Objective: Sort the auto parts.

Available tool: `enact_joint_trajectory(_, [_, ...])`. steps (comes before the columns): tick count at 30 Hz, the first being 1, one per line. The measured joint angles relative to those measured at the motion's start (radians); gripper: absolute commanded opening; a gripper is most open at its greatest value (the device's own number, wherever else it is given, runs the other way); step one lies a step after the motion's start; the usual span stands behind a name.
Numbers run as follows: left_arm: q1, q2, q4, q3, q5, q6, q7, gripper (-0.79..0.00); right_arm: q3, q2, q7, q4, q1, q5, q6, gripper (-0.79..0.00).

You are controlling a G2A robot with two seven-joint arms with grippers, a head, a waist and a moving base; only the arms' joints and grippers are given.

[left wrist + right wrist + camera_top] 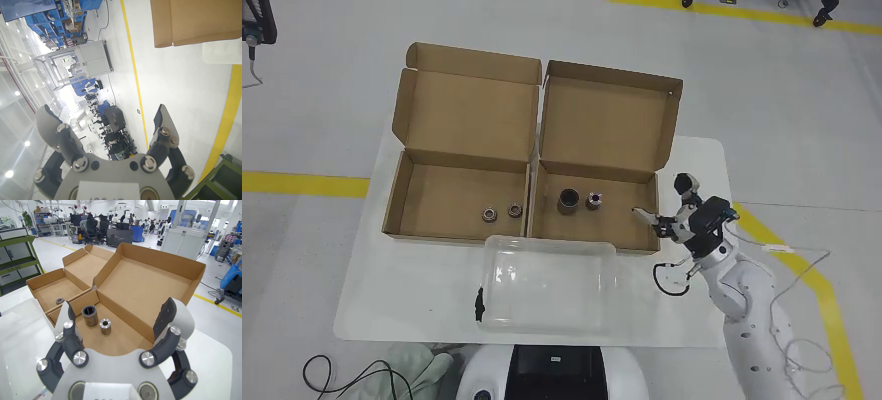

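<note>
Two open cardboard boxes stand side by side on the white table [697, 165]. The left box [402, 195] holds two small ring bearings [488, 212] [514, 210]. In the right box [647, 190] a dark metal cylinder [569, 201] [90, 315] stands upright beside a smaller steel bushing [593, 199] [105, 326]. My right gripper [664, 200] [118, 303] hovers open and empty at the right box's near right corner. My left gripper [103, 109] is open and empty, facing out across the room, with a cardboard flap [189, 22] far ahead of it.
A clear plastic bin [550, 283] with nothing in it sits at the table's front, just before the boxes. Both box lids [607, 120] stand open at the back. Bare table lies to the right of the right box [208, 351].
</note>
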Motion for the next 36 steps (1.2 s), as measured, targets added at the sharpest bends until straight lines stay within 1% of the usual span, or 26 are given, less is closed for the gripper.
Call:
enact_joint_trajectory(6, [0.000, 0.000, 0.000, 0.000, 0.000, 0.000, 0.000, 0.000, 0.067, 0.011, -0.040, -0.035, -0.082, 0.022, 0.032, 0.000])
enact_joint_trajectory(17, [0.000, 0.000, 0.000, 0.000, 0.000, 0.000, 0.000, 0.000, 0.207, 0.021, -0.178, -0.142, -0.297, 0.074, 0.134, 0.000])
enact_joint_trajectory(22, [0.000, 0.000, 0.000, 0.000, 0.000, 0.000, 0.000, 0.000, 0.242, 0.023, -0.221, -0.174, -0.366, 0.089, 0.148, 0.000])
enact_joint_trajectory(36, [0.000, 0.000, 0.000, 0.000, 0.000, 0.000, 0.000, -0.001, 0.245, 0.023, -0.224, -0.180, -0.373, 0.089, 0.145, 0.000])
